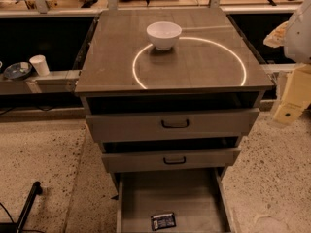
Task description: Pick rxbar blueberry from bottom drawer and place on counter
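The rxbar blueberry [163, 221] lies flat on the floor of the open bottom drawer [146, 198], near its front edge, with the dark wrapper and white label patch facing up. The counter [194, 62] is the glossy dark cabinet top with a bright light ring. My gripper [291, 98] is at the right edge of the view, beside the cabinet's right side above the level of the counter. It is far above and to the right of the bar and holds nothing that I can see.
A white bowl [164, 35] stands on the counter at the back, on the ring's edge. Two drawers with black handles [175, 124] [174, 160] are slightly pulled out above the bottom drawer. A black pole [28, 203] lies on the floor at left.
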